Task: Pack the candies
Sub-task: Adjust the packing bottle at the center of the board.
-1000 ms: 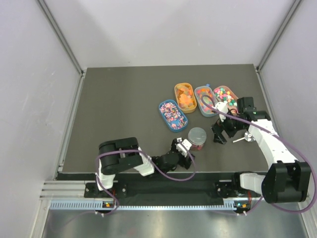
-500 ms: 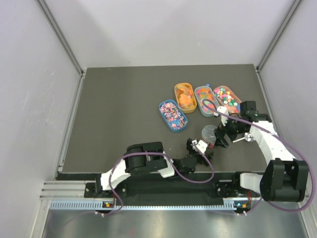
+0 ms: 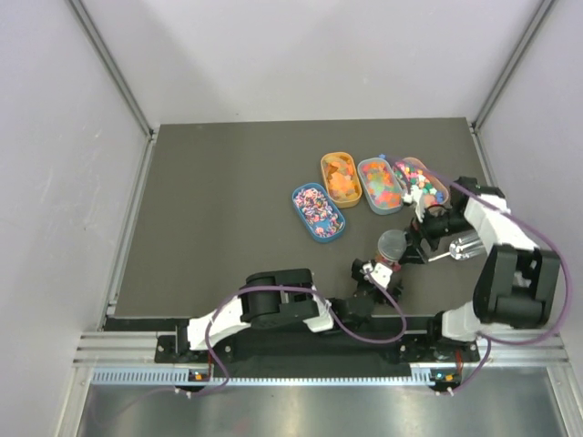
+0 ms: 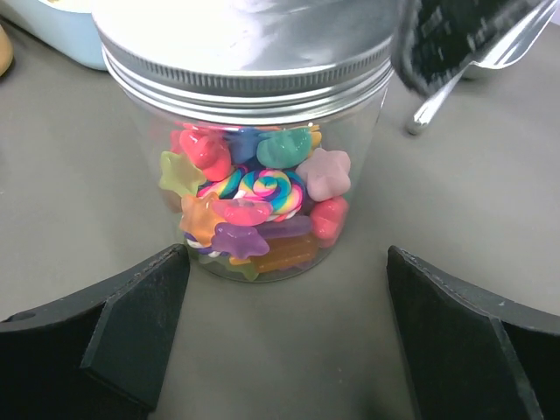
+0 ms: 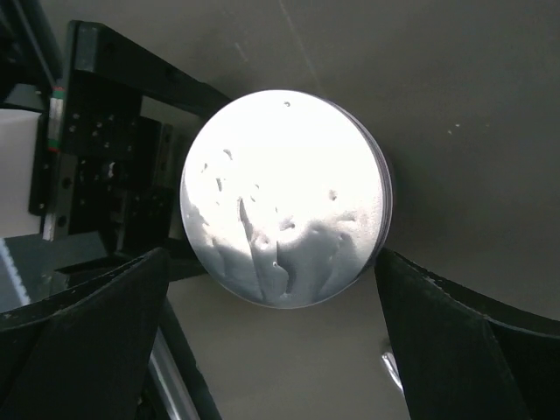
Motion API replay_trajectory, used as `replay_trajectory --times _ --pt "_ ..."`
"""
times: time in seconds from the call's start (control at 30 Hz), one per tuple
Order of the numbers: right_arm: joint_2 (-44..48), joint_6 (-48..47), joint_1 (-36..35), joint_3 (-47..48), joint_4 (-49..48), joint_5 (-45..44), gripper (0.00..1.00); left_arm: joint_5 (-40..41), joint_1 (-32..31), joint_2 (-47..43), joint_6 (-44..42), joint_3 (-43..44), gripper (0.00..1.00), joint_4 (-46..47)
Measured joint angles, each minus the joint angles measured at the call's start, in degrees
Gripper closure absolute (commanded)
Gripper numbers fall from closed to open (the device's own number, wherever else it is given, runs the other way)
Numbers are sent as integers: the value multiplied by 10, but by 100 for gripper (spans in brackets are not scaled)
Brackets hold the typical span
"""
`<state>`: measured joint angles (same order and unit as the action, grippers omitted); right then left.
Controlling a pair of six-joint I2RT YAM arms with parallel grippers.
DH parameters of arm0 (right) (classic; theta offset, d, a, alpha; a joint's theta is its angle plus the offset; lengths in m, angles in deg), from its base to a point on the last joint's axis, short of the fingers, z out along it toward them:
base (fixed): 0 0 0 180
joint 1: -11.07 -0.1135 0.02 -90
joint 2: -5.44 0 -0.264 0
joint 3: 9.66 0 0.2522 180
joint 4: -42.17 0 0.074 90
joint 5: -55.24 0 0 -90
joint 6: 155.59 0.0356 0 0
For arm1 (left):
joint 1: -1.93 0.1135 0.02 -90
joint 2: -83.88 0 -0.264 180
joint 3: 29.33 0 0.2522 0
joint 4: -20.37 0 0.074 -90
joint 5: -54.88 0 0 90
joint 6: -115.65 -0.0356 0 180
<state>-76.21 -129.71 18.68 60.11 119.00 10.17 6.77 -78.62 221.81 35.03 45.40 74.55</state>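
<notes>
The jar point(image 4: 254, 219) stands upright on the tabletop point(image 3: 228, 209), close to the near edge and in the right half. It is clear, and a metal lid point(image 5: 284, 197) sits on its top. Inside it the candies point(image 4: 262, 188) make a small heap on the bottom: stars, a striped swirl and other soft pieces in pink, green, yellow, purple and orange. They fill about the lower half of the jar.

The left fingers point(image 4: 131, 332) are wide apart and hold nothing. They lie low over the tabletop on the near side of the jar, one at each side, with grey tabletop visible between them and the glass.

The right fingers point(image 5: 87, 324) are also wide apart and hold nothing. They hang above the jar, and the round lid shows between them without contact.

A metal scoop point(image 4: 437, 101) lies on the tabletop just beside the jar, on its right.

More candies are in four oval trays farther from the near edge, toward the right edge. The blue tray point(image 3: 330, 238) holds sprinkle-like bits. The orange tray point(image 3: 333, 156) holds orange gummies. The grey tray point(image 3: 372, 161) holds mixed colours. The pink tray point(image 3: 407, 160) holds bright small pieces, and the cable of the right arm crosses over it.
</notes>
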Motion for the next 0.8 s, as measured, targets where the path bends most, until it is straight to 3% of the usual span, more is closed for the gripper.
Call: replay_trajectory --times 0.27,0.8 --pt "-188 -126 43 83 109 91 0 8 -1 2 5 4 2 0" --pt "-225 -209 44 105 153 106 0 44 -2 16 -5 28 2 -10"
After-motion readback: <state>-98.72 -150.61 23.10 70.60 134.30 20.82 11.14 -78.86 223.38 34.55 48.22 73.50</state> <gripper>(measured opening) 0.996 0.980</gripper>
